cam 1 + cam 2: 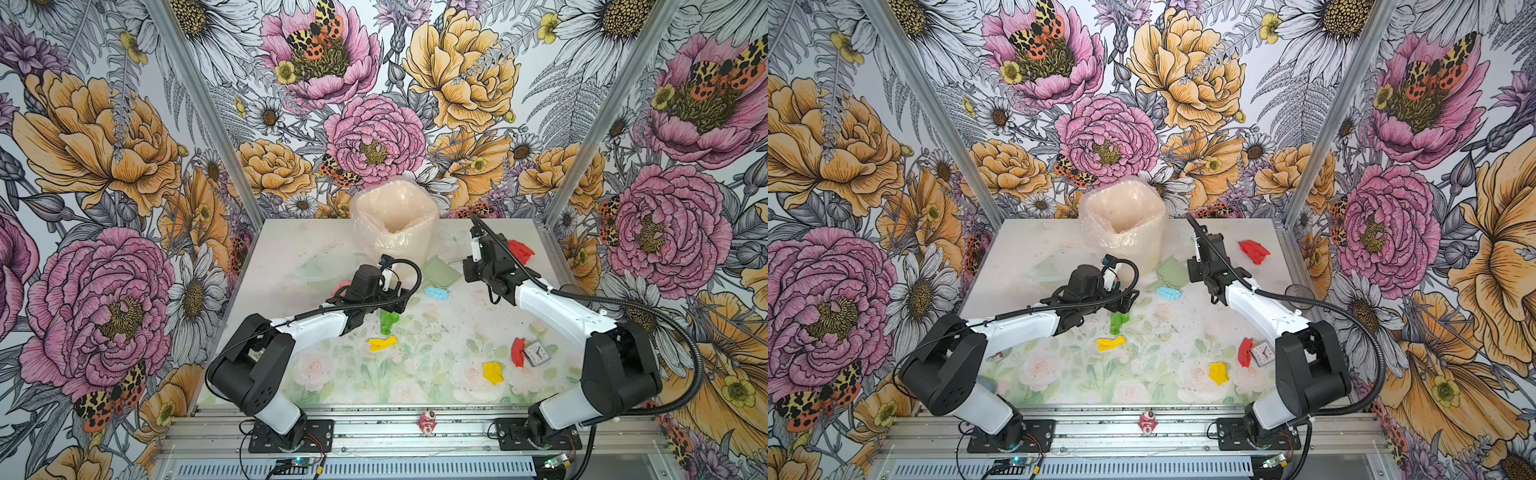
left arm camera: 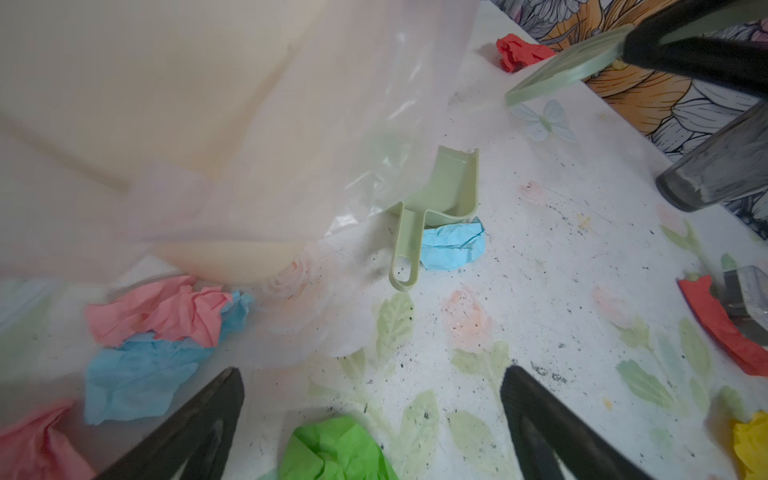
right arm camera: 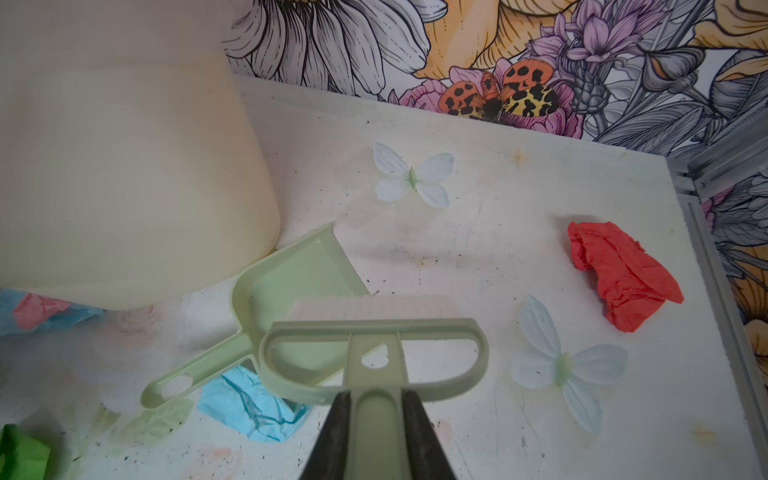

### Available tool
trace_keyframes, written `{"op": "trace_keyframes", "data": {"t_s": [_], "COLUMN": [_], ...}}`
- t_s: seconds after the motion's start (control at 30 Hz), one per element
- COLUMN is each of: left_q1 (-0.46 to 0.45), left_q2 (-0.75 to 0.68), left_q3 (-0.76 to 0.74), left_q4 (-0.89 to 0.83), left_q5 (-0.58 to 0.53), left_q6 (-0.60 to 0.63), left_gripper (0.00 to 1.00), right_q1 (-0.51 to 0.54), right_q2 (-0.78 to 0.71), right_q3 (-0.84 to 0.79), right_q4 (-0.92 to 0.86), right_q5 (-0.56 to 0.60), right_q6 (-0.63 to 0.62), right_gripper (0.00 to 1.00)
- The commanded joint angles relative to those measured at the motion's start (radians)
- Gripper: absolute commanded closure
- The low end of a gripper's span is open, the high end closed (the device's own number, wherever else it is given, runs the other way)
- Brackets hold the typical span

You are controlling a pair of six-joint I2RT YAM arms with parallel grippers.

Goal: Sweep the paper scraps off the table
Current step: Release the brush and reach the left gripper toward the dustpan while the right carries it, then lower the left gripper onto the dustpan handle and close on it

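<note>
Paper scraps lie scattered on the rose-printed table [image 1: 286,245]: red [image 1: 520,250] at the back right, light blue [image 1: 436,293] by the dustpan handle, green [image 1: 388,322], two yellow [image 1: 381,343] [image 1: 493,372], and red [image 1: 517,351] against a small clock. My right gripper [image 3: 376,397] is shut on the handle of the pale green brush [image 3: 374,332], held well above the table. Above the table, my left gripper [image 2: 372,372] stands open and empty, with the green scrap [image 2: 336,451] lying below. Pink [image 2: 166,311] and blue [image 2: 137,382] scraps lie beside it.
A cream bin with a clear plastic liner [image 1: 395,224] stands at the back middle, touching the dustpan. The small clock [image 1: 536,353] sits front right and a dark tumbler [image 1: 571,289] at the right edge. A pink-red figurine [image 1: 427,422] rests on the front rail.
</note>
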Motion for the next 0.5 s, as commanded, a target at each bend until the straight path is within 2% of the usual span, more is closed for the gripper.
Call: {"op": "trace_keyframes", "data": {"t_s": [0.0,0.27,0.47], "left_q1": [-0.01,-0.016,-0.028], "left_q2": [0.037,0.093,0.126], "left_q3": [0.046,0.069,0.072], "left_q4": [0.038,0.037,0.027], "left_q5": [0.063,0.085,0.086], "left_q6": [0.036,0.043,0.05], "left_gripper": [0.01,0.01,0.01], "right_q1": [0.024,0.063,0.068], "right_q2": [0.048,0.134,0.13], "right_q3": [0.045,0.074,0.045], "right_q4": [0.025,0.024,0.025], "right_q5": [0.078,0.042,-0.08], "right_q6": [-0.012,-0.061,-0.132], "right_gripper": [1.0,1.0,1.0]}}
